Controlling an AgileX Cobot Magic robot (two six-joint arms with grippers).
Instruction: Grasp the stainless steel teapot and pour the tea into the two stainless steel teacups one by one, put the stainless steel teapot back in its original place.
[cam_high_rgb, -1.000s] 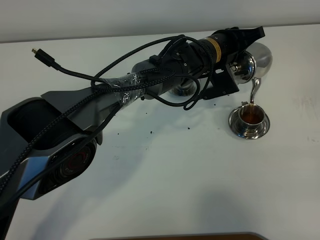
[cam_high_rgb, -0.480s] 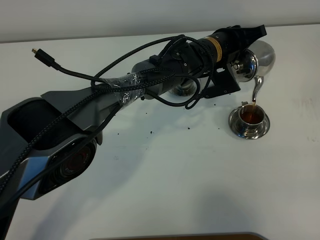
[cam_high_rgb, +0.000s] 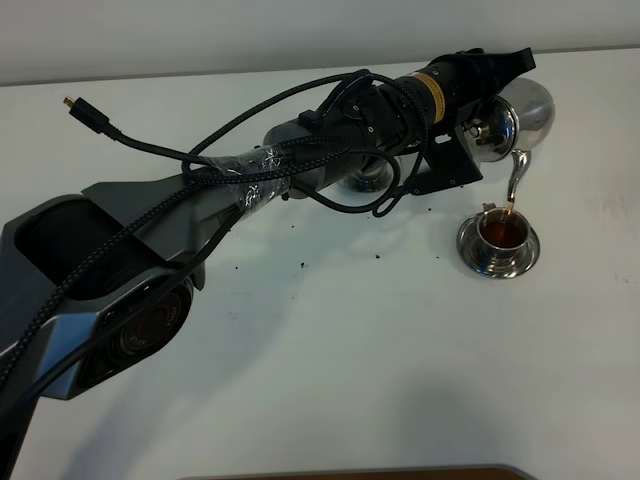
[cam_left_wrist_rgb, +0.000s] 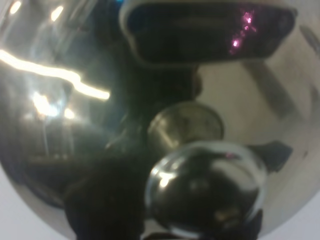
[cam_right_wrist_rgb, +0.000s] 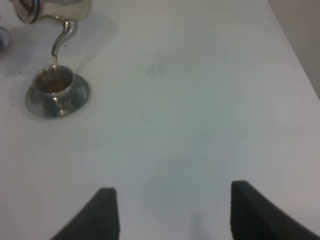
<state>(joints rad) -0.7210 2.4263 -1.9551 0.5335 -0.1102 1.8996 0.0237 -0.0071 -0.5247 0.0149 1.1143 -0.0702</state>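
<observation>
the left tool is clamped on the stainless steel teapot, holding it tipped in the air over the far right part of the white counter, with the pot's lid turned toward the arm and its thin curved spout pointing down. a thin brown stream of tea falls from the spout's tip into a stainless steel teacup that stands on its round saucer just below; the cup already holds dark tea. from the left wrist camera the teapot fills nearly the whole picture, its shiny domed lid and round knob very close and blurred, so the fingers themselves cannot be made out there. in the high view a second piece of shiny steel shows under the left arm, mostly hidden, so what it is cannot be told. a black braided cable loops over the arm, and small dark specks lie scattered on the counter near the middle. the right tool hangs well apart from the pouring, its two dark fingers spread wide with nothing between them, and its camera sees the teapot, the stream and the teacup on its saucer at a distance.
</observation>
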